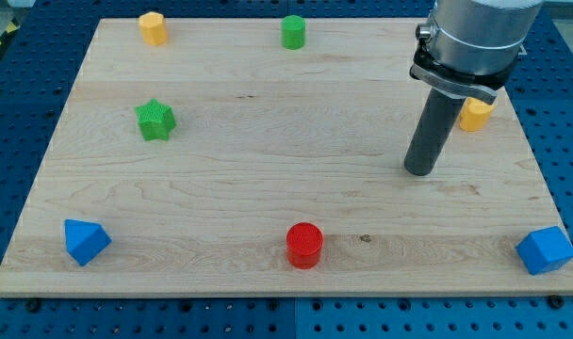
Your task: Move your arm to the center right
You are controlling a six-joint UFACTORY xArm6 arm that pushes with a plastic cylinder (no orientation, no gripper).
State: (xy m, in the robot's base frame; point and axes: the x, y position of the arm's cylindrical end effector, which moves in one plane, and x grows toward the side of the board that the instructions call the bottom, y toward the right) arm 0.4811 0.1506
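Observation:
My rod comes down from the view's top right and my tip (419, 171) rests on the wooden board (268, 160), right of centre. A yellow block (475, 114) lies just up and right of the tip, partly hidden behind the arm. A blue cube (546, 250) sits at the bottom right corner. A red cylinder (304, 245) stands at bottom centre, well left and below the tip. The tip touches no block.
A green star (155, 120) lies at mid left. A blue block (85, 241) sits at the bottom left corner. A yellow block (153, 28) is at top left and a green cylinder (293, 32) at top centre. Blue perforated table surrounds the board.

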